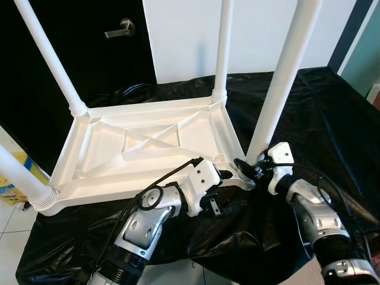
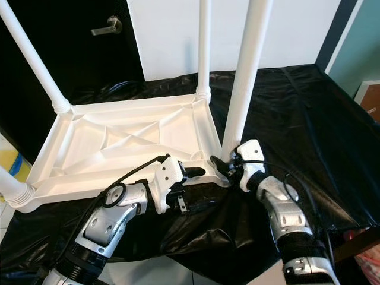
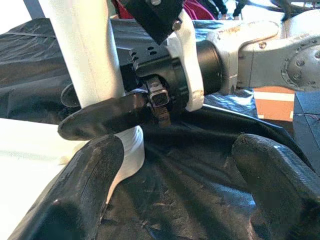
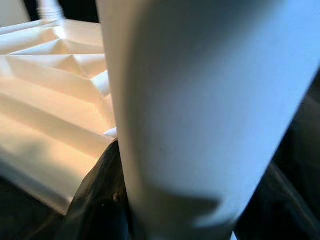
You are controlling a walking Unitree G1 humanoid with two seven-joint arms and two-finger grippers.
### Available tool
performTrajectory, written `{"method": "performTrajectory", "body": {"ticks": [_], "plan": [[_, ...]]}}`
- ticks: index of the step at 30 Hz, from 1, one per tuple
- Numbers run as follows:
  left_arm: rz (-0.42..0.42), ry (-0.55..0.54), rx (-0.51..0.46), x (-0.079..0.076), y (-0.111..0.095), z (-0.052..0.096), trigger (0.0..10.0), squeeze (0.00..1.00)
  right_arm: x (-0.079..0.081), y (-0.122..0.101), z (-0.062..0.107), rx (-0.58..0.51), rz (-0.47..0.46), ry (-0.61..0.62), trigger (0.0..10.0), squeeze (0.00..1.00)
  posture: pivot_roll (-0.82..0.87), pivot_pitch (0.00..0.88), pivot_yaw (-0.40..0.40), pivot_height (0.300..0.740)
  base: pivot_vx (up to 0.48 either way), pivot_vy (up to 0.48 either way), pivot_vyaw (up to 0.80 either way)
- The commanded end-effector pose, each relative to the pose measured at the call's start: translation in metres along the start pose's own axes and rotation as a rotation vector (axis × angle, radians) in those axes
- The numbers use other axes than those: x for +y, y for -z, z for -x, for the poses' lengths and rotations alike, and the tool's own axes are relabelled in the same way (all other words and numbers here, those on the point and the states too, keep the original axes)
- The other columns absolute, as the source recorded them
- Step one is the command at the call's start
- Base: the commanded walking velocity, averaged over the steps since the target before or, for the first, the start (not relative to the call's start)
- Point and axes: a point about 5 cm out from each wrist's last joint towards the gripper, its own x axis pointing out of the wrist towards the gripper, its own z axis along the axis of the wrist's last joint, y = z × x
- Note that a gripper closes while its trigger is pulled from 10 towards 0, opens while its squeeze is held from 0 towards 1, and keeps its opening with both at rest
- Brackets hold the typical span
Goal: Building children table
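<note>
**Fourth leg at its corner socket, right jaws on it**

From my seat, the worktop [image 1: 332, 113] is draped in black plastic sheeting, and the white children's table top [image 1: 148, 148] lies upside down on it, ribbed underside up. Three legs are already upright in their corners: at roughly 11 o'clock [image 1: 50, 59], 1 o'clock [image 1: 222, 47] and 8 o'clock [image 1: 18, 172].

The fourth leg [image 1: 285, 77] stands at the 5 o'clock corner, long axis near vertical and tipped a little to the right at its top. Its foot meets the corner socket [image 1: 237, 172]; whether it is fully seated I cannot tell.

The right gripper [image 1: 252, 169] is the farther one, forearm reaching in from 5 o'clock, its jaws clamped round the leg's base. The left gripper [image 1: 217, 190] sits just beside the same corner from 7 o'clock, jaws apart and holding nothing, pointing across at the leg's foot.

I judge the next move to be a twist about the leg's axis.
</note>
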Motion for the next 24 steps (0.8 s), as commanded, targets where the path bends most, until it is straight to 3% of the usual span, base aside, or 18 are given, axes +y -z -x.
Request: {"method": "performTrajectory", "body": {"ticks": [1, 9, 12, 16, 24], "plan": [[0.004, -0.092, 0.014, 0.005, 0.004, 0.000, 10.0, 0.00, 0.011, 0.010, 0.000, 0.043, -0.030, 0.067, 10.0, 0.00, -0.15, 0.010, 0.034, 0.740, 0.000, 0.000, 0.00], [0.018, -0.102, 0.005, 0.004, 0.004, -0.001, 10.0, 0.00, 0.015, 0.008, 0.001, 0.037, -0.127, 0.279, 10.0, 0.00, -0.14, 0.011, 0.020, 0.740, 0.000, 0.000, 0.00], [0.020, -0.105, 0.003, 0.003, 0.004, 0.000, 10.0, 0.00, 0.015, 0.010, 0.003, 0.053, -0.111, 0.360, 10.0, 0.00, -0.14, 0.012, 0.016, 0.740, 0.000, 0.000, 0.00], [0.027, -0.114, -0.009, 0.003, 0.003, 0.000, 10.0, 0.00, 0.020, 0.009, 0.010, 0.042, -0.074, 0.558, 10.0, 0.00, -0.13, 0.006, 0.007, 0.740, 0.000, 0.000, 0.00], [0.025, -0.118, -0.014, 0.005, 0.001, 0.000, 10.0, 0.00, 0.036, 0.009, 0.010, 0.052, -0.095, 0.599, 10.0, 0.00, -0.13, 0.000, 0.001, 0.740, 0.000, 0.000, 0.00]]}}
